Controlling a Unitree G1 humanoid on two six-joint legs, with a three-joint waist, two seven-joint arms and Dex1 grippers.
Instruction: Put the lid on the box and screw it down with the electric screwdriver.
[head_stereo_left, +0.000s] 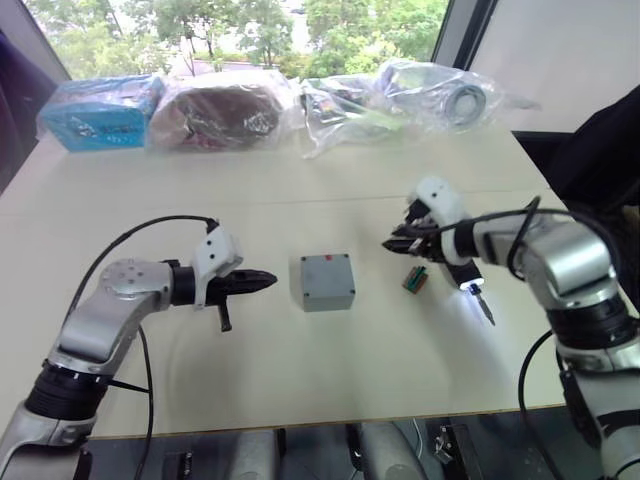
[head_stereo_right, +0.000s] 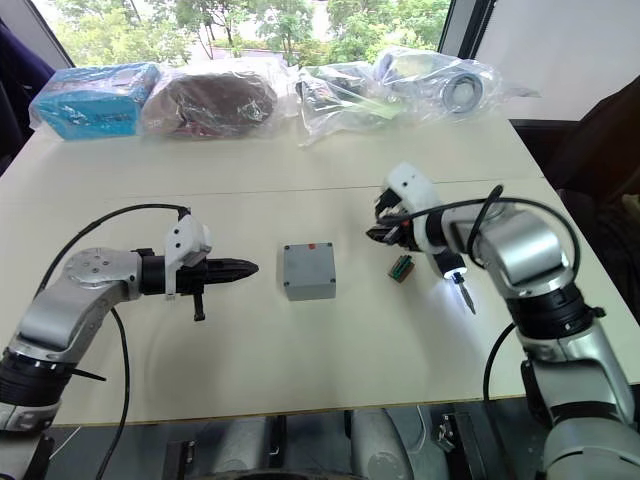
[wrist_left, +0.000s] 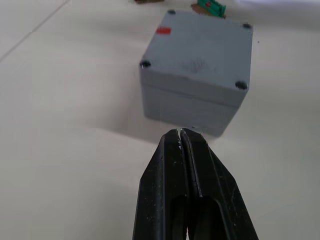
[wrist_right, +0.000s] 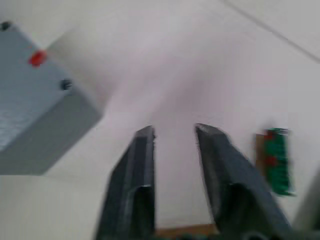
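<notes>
The grey box (head_stereo_left: 328, 297) stands at the table's middle with the lid (head_stereo_left: 325, 268) lying flat on top, dark holes at its corners and a red mark near the far edge. My left gripper (head_stereo_left: 270, 281) hovers just left of the box, shut and empty, its tips pointing at the box wall (wrist_left: 185, 107). To the right of the box my right gripper (head_stereo_left: 392, 243) is open with nothing between its fingers (wrist_right: 145, 150). The black electric screwdriver (head_stereo_left: 463, 274) lies under my right wrist, partly hidden by the arm, its tip light on and its bit pointing toward the table's front.
A small green-brown piece (head_stereo_left: 415, 279) lies between the box and the screwdriver. Plastic-wrapped bags (head_stereo_left: 225, 112) and a blue package (head_stereo_left: 100, 112) line the far edge. The table's front edge (head_stereo_left: 300, 428) runs close below my arms.
</notes>
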